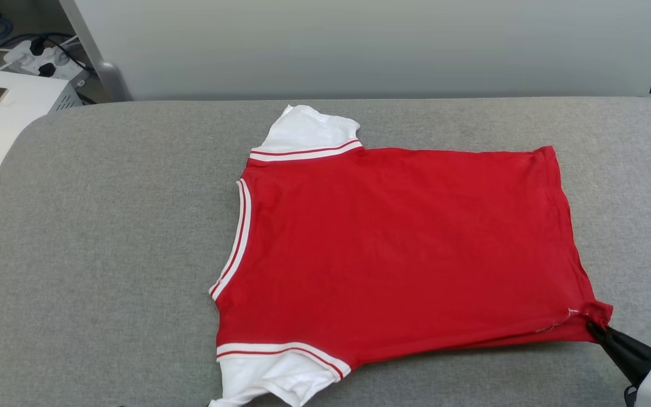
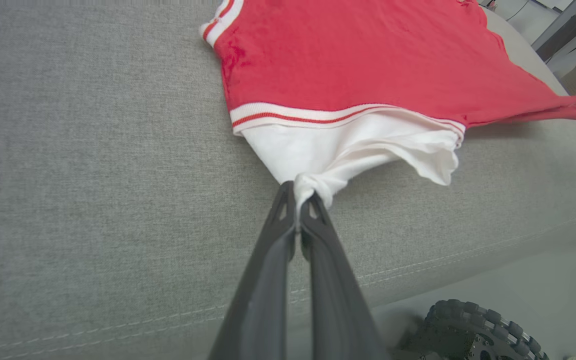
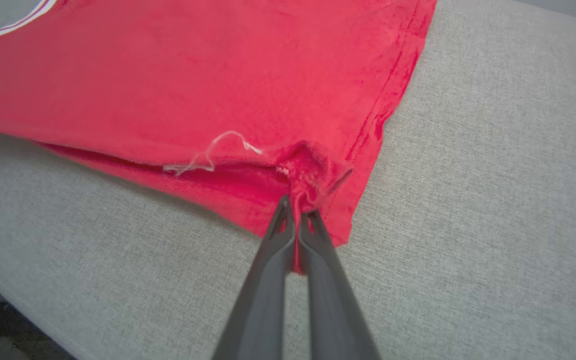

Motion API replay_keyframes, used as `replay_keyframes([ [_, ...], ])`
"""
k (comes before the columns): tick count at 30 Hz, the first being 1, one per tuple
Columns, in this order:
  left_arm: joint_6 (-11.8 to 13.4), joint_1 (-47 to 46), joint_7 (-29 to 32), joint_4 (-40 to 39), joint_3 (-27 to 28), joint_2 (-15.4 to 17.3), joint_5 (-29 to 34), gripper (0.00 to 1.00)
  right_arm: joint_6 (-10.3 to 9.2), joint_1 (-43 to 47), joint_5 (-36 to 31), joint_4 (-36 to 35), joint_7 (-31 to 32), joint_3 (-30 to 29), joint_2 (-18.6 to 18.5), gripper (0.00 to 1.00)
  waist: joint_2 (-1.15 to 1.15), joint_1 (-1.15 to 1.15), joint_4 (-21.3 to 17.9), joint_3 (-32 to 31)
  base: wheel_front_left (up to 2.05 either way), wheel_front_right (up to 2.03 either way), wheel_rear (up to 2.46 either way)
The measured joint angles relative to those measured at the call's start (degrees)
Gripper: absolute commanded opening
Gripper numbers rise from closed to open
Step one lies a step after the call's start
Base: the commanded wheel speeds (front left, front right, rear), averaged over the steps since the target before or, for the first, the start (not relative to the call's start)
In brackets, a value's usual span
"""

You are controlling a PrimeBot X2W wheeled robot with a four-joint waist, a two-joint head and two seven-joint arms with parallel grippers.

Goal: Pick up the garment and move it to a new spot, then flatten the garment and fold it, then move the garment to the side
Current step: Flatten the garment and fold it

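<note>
Here, left fingers [image 2: 292, 200] clenched on the shirt [image 2: 348, 55] by its white sleeve, bunched at the tips. Right fingers [image 3: 292, 215] pinched tight on a red hem corner. Beyond both, rest spread flat, plain red side up, on grey tabletop [image 1: 105, 226].

Head camera looks down and forward over the grey surface [image 1: 105, 237] toward the wall [image 1: 359, 45]; both wrist cameras sit low and close, facing the shirt [image 1: 393, 243] all three views share.
</note>
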Motion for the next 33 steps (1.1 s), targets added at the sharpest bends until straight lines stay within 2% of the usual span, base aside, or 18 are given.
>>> replay_keyframes([
  [5, -1.1, -2.8, -1.0, 0.4, -0.1, 0.1, 1.6, 0.00, 0.00, 1.1, -0.5, -1.7, 0.7, -4.6, 1.3, 0.00, 0.00, 0.00, 0.1, 0.7, 0.00, 0.00, 0.00],
  [17, -6.4, -24.2, -0.1, 8.4, -0.7, 0.9, 8.2, 0.00, 0.00, -1.0, -1.6, -6.5, 5.0, -12.3, 3.7, 0.00, 0.00, 0.00, -0.8, 4.8, 0.00, 0.00, 0.00],
  [24, -8.6, -36.2, 1.1, 15.3, -2.0, 1.1, 9.5, 0.00, 0.00, -5.4, -1.9, -6.2, 6.5, -13.3, 5.1, 0.00, 0.00, 0.01, -2.0, 9.4, 0.00, 0.00, 0.00],
  [33, -9.5, -47.2, 0.8, 27.0, -6.7, 0.7, 8.7, 0.00, 0.00, -11.5, -2.0, -2.6, 7.2, -11.7, 6.8, 0.00, 0.00, 0.01, -3.4, 15.6, 0.00, 0.00, 0.00],
])
